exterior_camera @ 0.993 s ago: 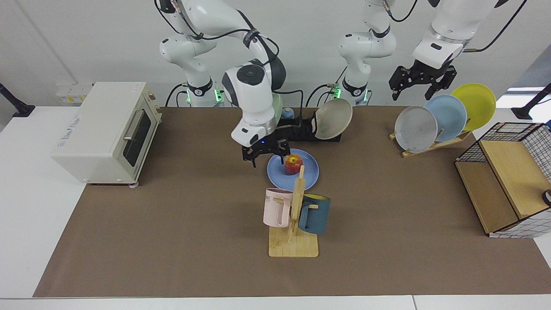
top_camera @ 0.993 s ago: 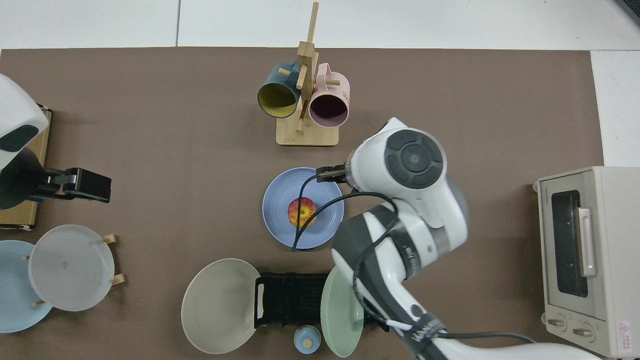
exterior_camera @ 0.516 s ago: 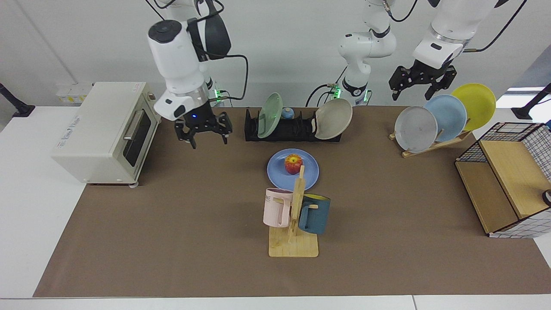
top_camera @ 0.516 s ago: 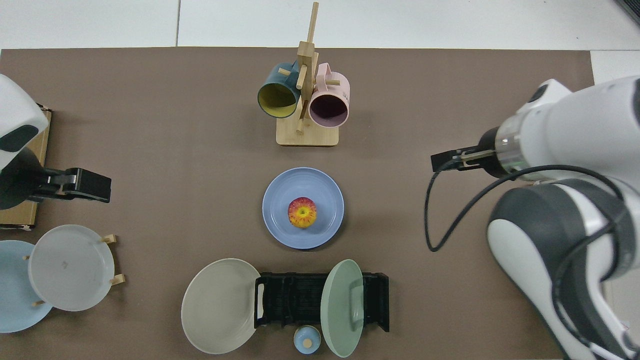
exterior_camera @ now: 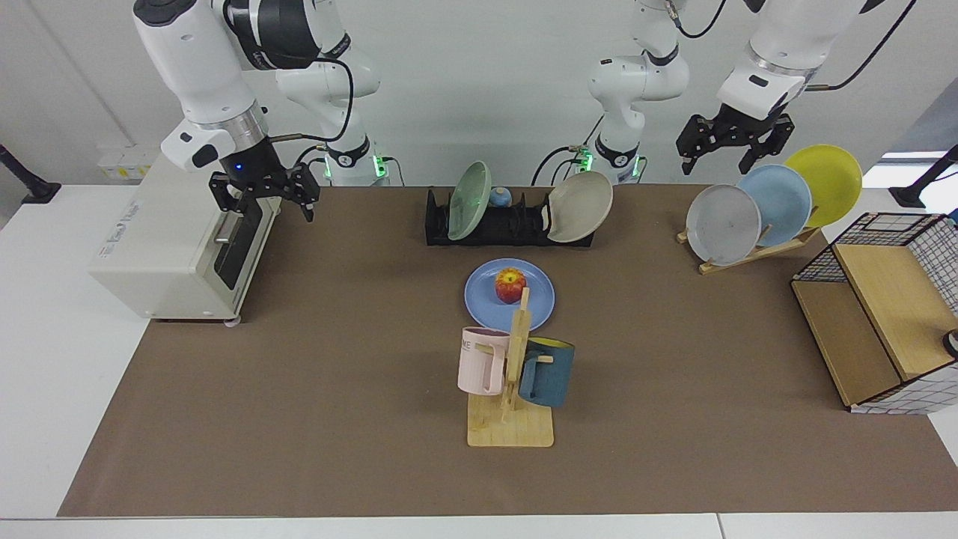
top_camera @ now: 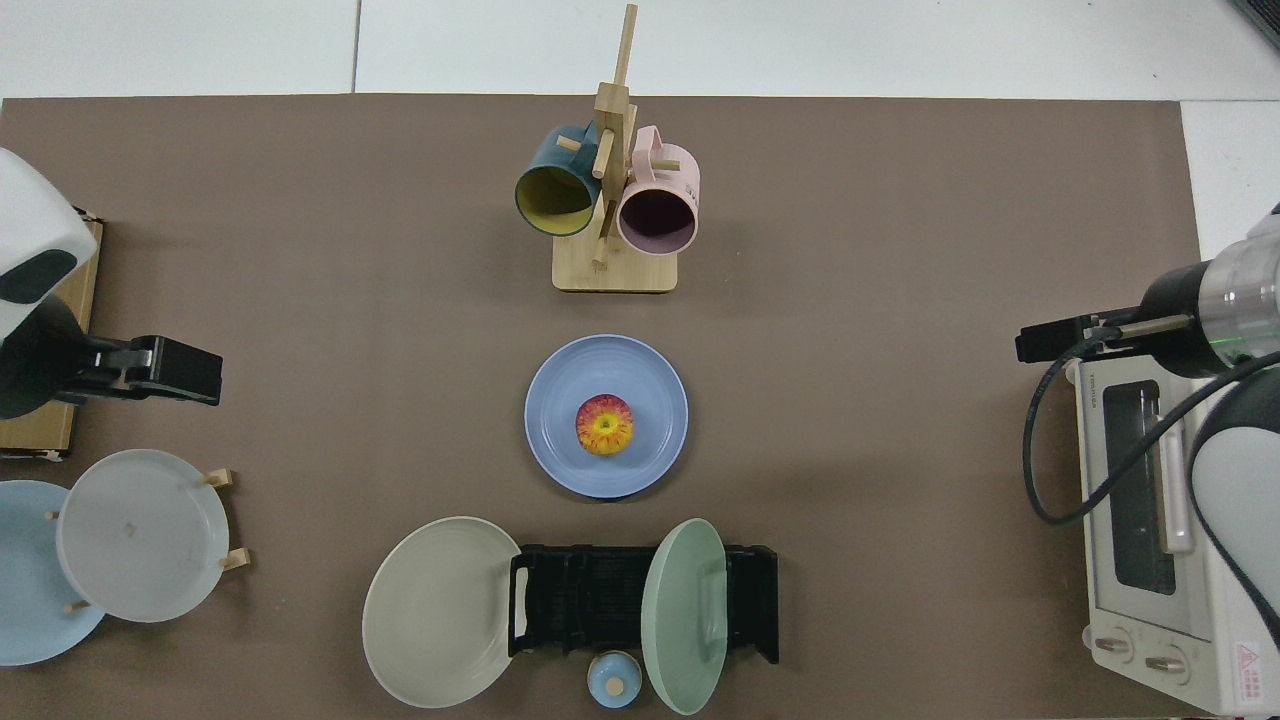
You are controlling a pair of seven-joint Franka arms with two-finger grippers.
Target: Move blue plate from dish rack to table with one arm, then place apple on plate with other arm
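The blue plate lies flat on the brown mat of the table, just in front of the black dish rack. The apple sits upright at the plate's middle. My right gripper hangs open and empty, high over the front of the toaster oven and far from the plate. Open and empty too, my left gripper waits above the wooden plate rack.
The dish rack holds a green plate and a beige plate. A mug stand with a pink and a dark blue mug stands close in front of the blue plate. Toaster oven, slanted plate rack, wire basket.
My right gripper has left the apple on the blue plate, risen and swung away to the toaster oven side. Apple, plate and left arm have stayed put.
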